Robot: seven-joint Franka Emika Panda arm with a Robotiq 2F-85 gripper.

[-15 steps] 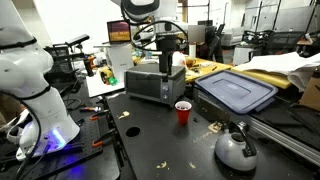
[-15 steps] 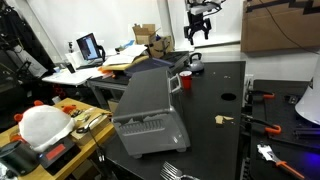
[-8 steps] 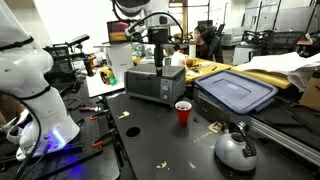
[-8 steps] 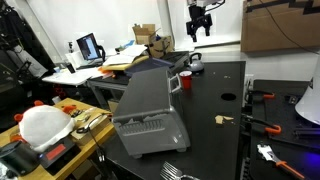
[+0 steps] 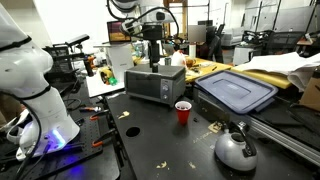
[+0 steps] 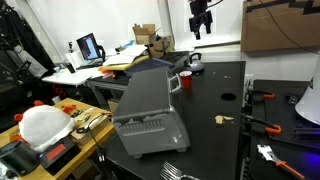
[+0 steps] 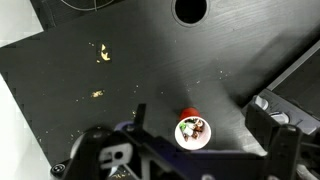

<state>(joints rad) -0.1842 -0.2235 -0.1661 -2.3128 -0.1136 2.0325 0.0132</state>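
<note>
My gripper (image 5: 153, 64) hangs open and empty high in front of the grey toaster oven (image 5: 153, 84), well above the black table (image 5: 170, 145). In the other exterior view the gripper (image 6: 198, 33) is in the air near the table's far end. A red cup (image 5: 183, 112) stands on the table in front of the oven, also seen as the red cup (image 6: 185, 76) beside the oven (image 6: 150, 110). In the wrist view the red cup (image 7: 191, 131), with small bits inside, lies far below between my spread fingers, gripper (image 7: 203, 120).
A metal kettle (image 5: 236, 149) stands near the table's front corner. A blue-lidded bin (image 5: 236, 91) lies beside the oven. Yellow crumbs (image 7: 101, 53) and a round hole (image 7: 190, 10) mark the tabletop. A white robot base (image 5: 30, 90) and tools (image 6: 265, 125) stand at the sides.
The arm has carried the open gripper slightly sideways and up, still above the cup. The cup, oven and kettle have not moved.
</note>
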